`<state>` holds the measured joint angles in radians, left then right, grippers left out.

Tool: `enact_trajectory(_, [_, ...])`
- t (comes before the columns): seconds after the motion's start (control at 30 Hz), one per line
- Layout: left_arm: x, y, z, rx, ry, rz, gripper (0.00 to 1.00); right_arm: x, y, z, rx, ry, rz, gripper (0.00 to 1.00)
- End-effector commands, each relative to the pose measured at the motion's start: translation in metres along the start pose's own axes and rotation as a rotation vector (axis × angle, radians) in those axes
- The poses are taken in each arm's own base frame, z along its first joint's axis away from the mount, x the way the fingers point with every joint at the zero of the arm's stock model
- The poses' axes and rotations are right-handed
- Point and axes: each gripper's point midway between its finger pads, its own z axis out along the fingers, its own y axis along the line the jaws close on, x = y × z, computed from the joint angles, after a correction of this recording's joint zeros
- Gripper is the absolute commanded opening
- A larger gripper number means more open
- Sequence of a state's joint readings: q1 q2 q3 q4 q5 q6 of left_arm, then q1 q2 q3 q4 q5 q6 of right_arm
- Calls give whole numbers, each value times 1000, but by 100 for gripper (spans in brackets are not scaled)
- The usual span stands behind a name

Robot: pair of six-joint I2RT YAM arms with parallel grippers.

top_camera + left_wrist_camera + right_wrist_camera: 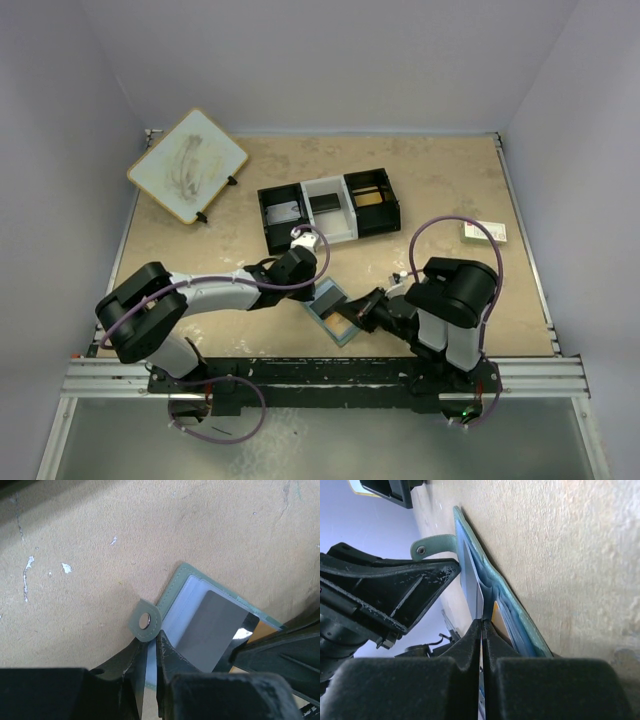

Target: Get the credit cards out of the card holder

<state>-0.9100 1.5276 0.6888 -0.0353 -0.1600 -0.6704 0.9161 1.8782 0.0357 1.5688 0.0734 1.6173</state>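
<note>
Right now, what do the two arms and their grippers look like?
The left arm and right arm both pair bulky black joint housings with white links. A purple-grey cable loops along each. The left gripper and right gripper have black, wedge-shaped fingers, scuffed at the edges.

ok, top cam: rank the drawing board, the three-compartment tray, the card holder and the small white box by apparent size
1-2. three-compartment tray and drawing board: they cover about the same area, so I can't rank them
3. card holder: clearly smaller
4. white box: smallest
</note>
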Motion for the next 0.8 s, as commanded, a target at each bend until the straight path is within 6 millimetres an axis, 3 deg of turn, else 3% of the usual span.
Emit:
enact_trajectory(0.0, [21,14,-4,-44,67,4,9,-2,3,-14,-40,-8,-12,0])
enact_trajectory(0.43, [2,11,-18,-41,3,-8,11,2,2,-19,1,18,-47,0])
enact_trajectory(0.57, [-10,4,-26,-14,-34,-18,16,7,-13,-12,126,45,-74,0])
enact_trajectory(0.77, [-34,-9,-45,27,-100,-30,25,4,-11,-18,163,37,-84,0])
